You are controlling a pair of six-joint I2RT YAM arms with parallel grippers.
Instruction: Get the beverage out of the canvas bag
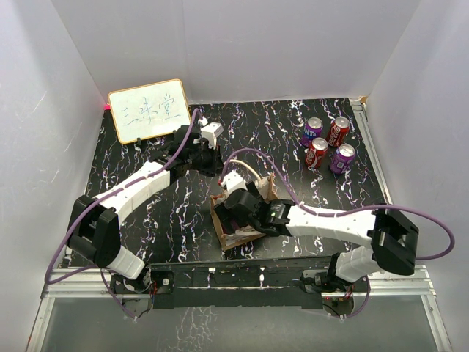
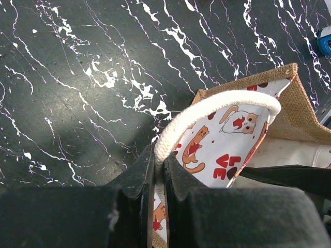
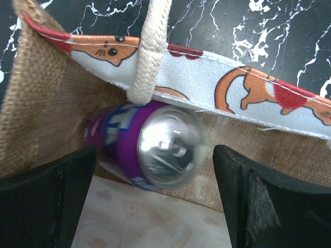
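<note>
The canvas bag [image 1: 222,229] stands open at the table's front middle, tan burlap with a pale cat-patterned side [image 2: 217,144]. My left gripper [image 1: 221,169] is shut on one white rope handle [image 2: 222,101], with its tips [image 2: 159,170] pinching the rope. My right gripper [image 1: 239,213] reaches down into the bag. In the right wrist view it [image 3: 152,161] is open, its fingers either side of a purple beverage can [image 3: 150,144] and apart from it. The can lies tilted against the burlap wall [image 3: 46,103] under the same handle.
Several cans stand at the back right: purple [image 1: 313,130], red [image 1: 338,130], red [image 1: 316,152], purple [image 1: 342,158]. A whiteboard [image 1: 146,110] leans at the back left. White walls enclose the black marbled table [image 1: 132,158] on three sides.
</note>
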